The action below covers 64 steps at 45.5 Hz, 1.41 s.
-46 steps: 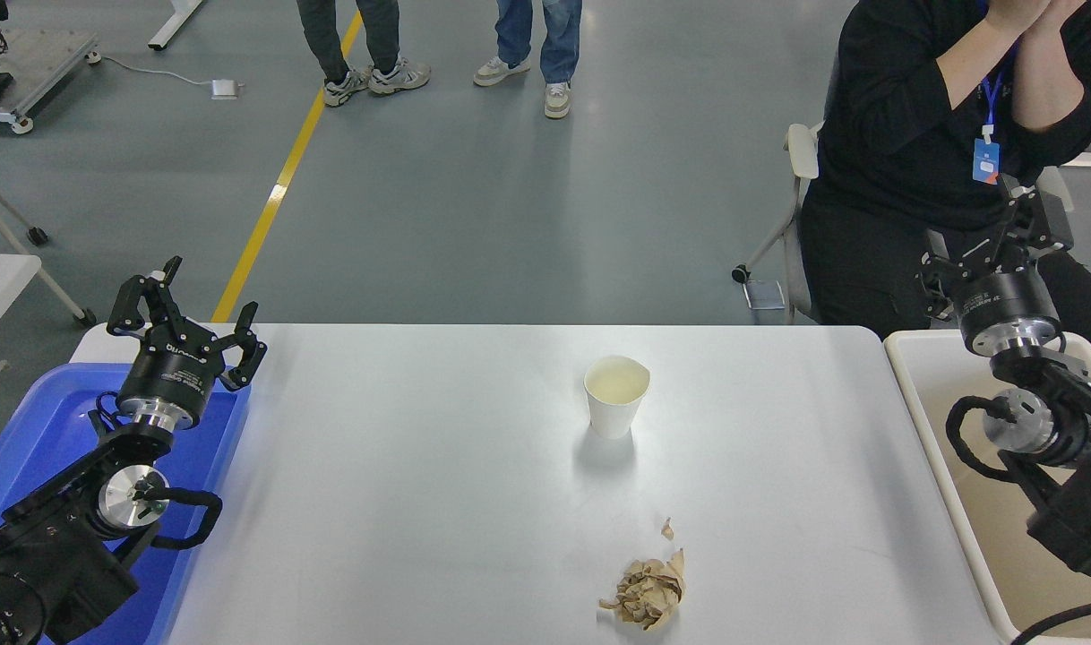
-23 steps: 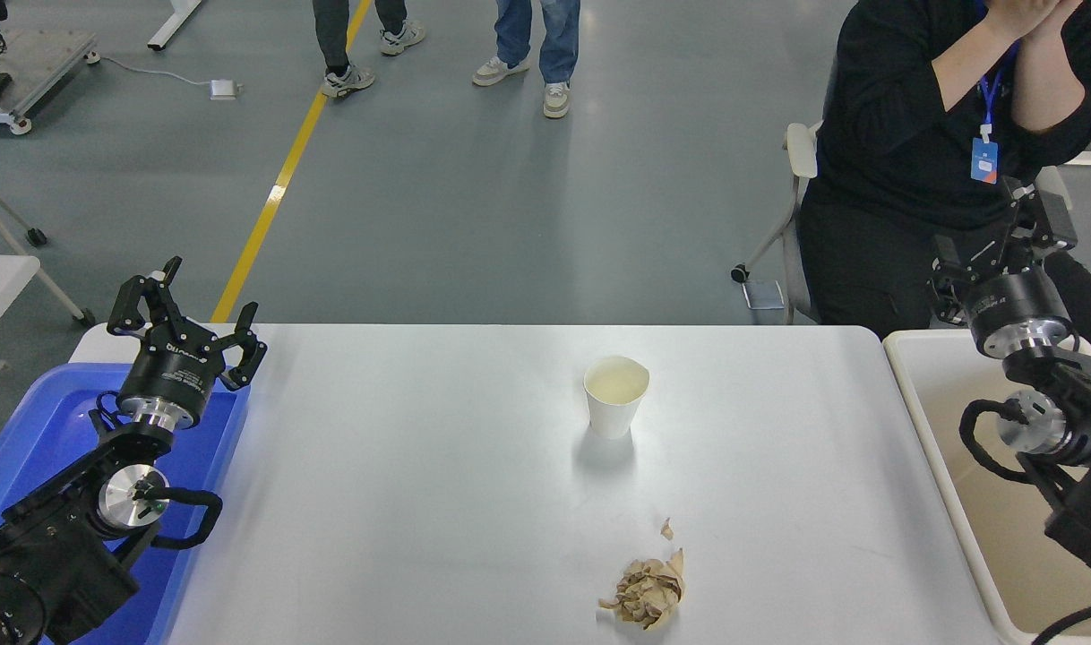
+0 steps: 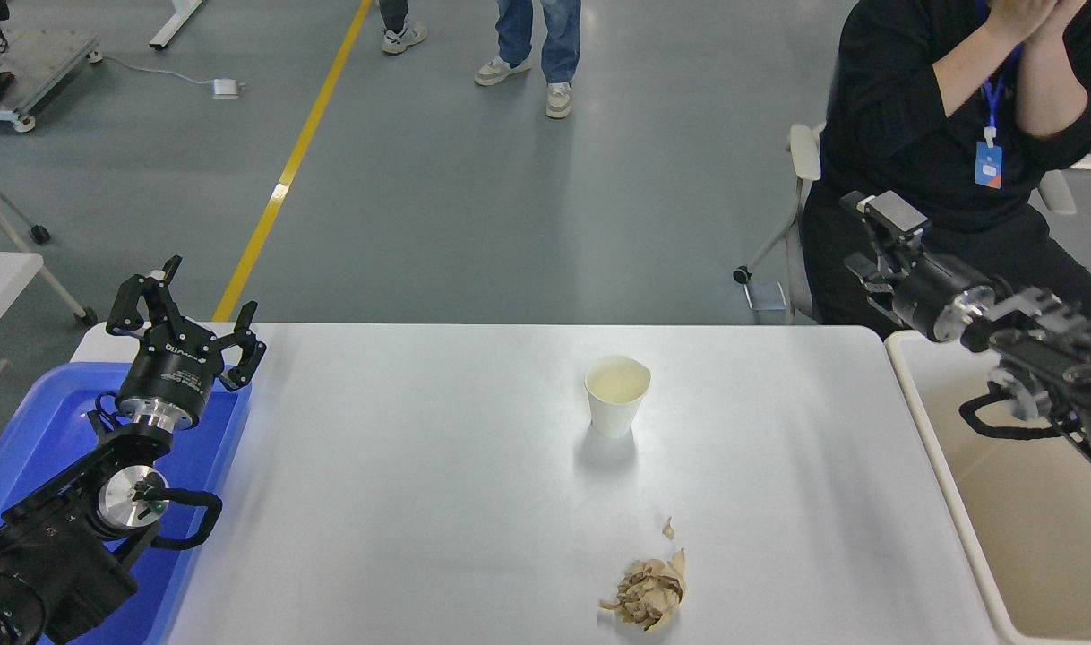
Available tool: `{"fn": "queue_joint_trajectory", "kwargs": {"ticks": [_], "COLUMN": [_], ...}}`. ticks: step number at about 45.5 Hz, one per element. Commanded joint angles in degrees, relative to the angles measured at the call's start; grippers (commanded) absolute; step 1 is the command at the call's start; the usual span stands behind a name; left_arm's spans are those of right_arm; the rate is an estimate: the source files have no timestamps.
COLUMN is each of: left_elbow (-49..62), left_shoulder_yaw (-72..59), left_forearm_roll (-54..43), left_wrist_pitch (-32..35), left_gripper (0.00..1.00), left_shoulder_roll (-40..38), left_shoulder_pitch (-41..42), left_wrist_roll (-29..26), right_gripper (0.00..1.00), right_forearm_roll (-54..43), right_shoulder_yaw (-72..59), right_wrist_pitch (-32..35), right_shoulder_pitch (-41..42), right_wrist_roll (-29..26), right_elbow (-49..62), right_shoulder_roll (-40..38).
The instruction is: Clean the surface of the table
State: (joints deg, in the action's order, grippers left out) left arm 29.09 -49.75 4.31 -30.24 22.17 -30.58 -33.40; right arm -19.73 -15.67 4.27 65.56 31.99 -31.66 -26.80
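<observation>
The white table surface (image 3: pixel 402 484) carries a white paper cup (image 3: pixel 617 395) standing upright near its middle. A crumpled wad of brown paper (image 3: pixel 646 593) lies near the front edge, with a small brown scrap (image 3: pixel 666 528) just behind it. My left gripper (image 3: pixel 201 300) is parked open and empty over the far end of the blue tub. My right gripper (image 3: pixel 865 237) hovers past the table's far right corner, turned to point left. It is dark against the seated person's black clothes, so its state is unclear.
A blue tub (image 3: pixel 35 430) sits at the table's left end, and a beige tub (image 3: pixel 1029 546) at its right end. A person in black (image 3: pixel 913 116) sits close behind the right gripper. Other people's legs (image 3: pixel 536 45) show on the floor beyond.
My right arm has swung to the left, from above the beige tub toward the table's far right corner, with its gripper turned to point left. The left arm has stayed put.
</observation>
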Motion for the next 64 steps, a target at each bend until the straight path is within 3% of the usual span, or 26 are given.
{"fn": "queue_joint_trajectory", "kwargs": {"ticks": [1,20,34,53,64], "left_elbow": [0.0,0.0,0.0,0.0,0.0], "left_shoulder_yaw": [0.0,0.0,0.0,0.0,0.0], "left_forearm_roll": [0.0,0.0,0.0,0.0,0.0], "left_wrist_pitch": [0.0,0.0,0.0,0.0,0.0], "left_gripper": [1.0,1.0,1.0,1.0,1.0], "left_shoulder_roll": [0.0,0.0,0.1,0.0,0.1], "left_shoulder_pitch": [0.0,0.0,0.0,0.0,0.0], "left_wrist_roll": [0.0,0.0,0.0,0.0,0.0], "right_gripper": [0.98,0.98,0.98,0.97,0.88], "right_forearm_roll": [-12.6,-29.6,-32.3,-36.9,-36.9], "right_shoulder_yaw": [-8.8,-15.1,-25.2,-31.2,-31.3], "right_wrist_pitch": [0.0,2.6,2.6,1.6,1.2], "right_shoulder_pitch": [7.5,15.4,19.3,13.4,9.6], "right_wrist_roll": [0.0,0.2,0.2,0.2,0.2], "right_elbow": [-0.1,-0.2,-0.1,5.3,9.5], "right_shoulder_roll": [2.5,9.1,20.9,26.8,26.8]}}
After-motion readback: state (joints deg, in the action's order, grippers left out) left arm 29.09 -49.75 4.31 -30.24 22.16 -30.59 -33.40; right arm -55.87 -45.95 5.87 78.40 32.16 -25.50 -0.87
